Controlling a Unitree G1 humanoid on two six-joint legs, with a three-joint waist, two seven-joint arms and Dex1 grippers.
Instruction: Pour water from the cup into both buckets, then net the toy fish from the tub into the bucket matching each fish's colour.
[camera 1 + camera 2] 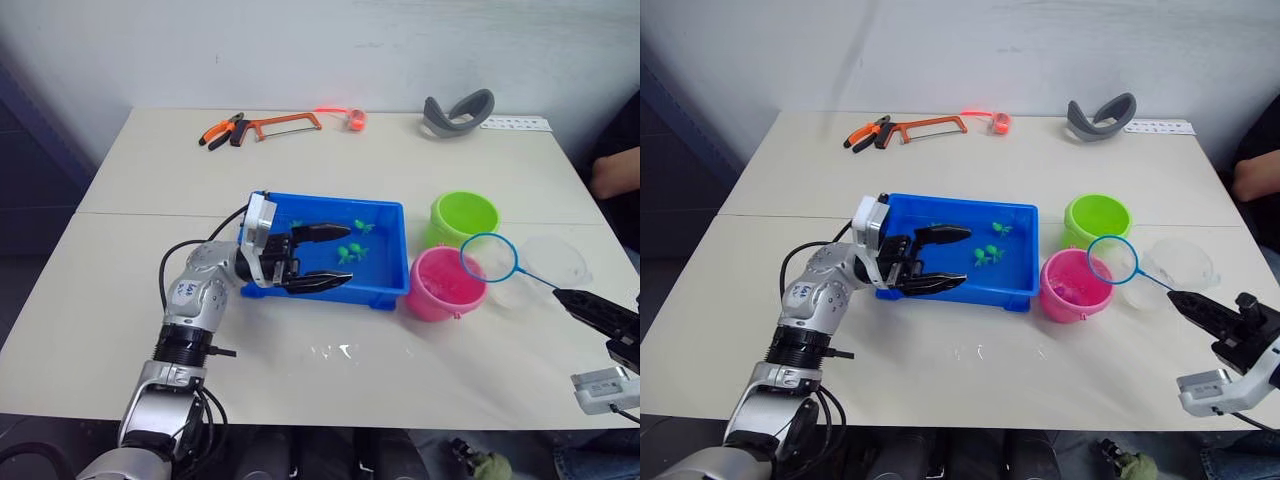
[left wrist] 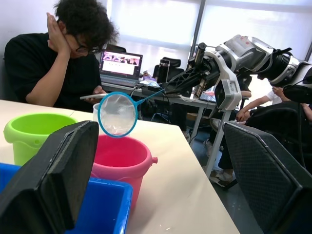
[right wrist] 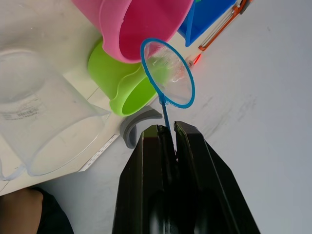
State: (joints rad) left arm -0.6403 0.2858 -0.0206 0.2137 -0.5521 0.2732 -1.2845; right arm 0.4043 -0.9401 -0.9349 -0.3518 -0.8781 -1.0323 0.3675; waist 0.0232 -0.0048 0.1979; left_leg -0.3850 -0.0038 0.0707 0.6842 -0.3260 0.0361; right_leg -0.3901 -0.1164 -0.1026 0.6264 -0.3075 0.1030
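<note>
A: Where was the left gripper (image 1: 330, 257)?
B: Over the blue tub (image 1: 385, 290), fingers spread wide with nothing between them. A few green toy fish (image 1: 350, 252) lay in the tub just beyond its fingertips, toward 3 o'clock.

A: And the right gripper (image 3: 167, 134)?
B: At the worktop's (image 1: 120, 290) 4 o'clock edge, pinched tight on the thin handle of the net (image 1: 489, 257). The blue hoop hung in the air above the gap between the pink bucket (image 1: 445, 284) and the clear cup (image 1: 550, 268), its near edge overlapping the pink rim.

A: How did the buckets sit?
B: The pink one stood just beside the tub's 3 o'clock end. The lime green bucket (image 1: 464, 217) was right behind it, toward 12 o'clock. The cup stood just beside both, toward 3 o'clock.

A: Anything else?
B: A hacksaw (image 1: 280, 124) and orange-handled pliers (image 1: 220, 130) along the far edge at 12 o'clock, and a grey curved band (image 1: 458, 112) at 1 o'clock. A person (image 2: 53, 63) sat past the worktop, head propped on one hand.
</note>
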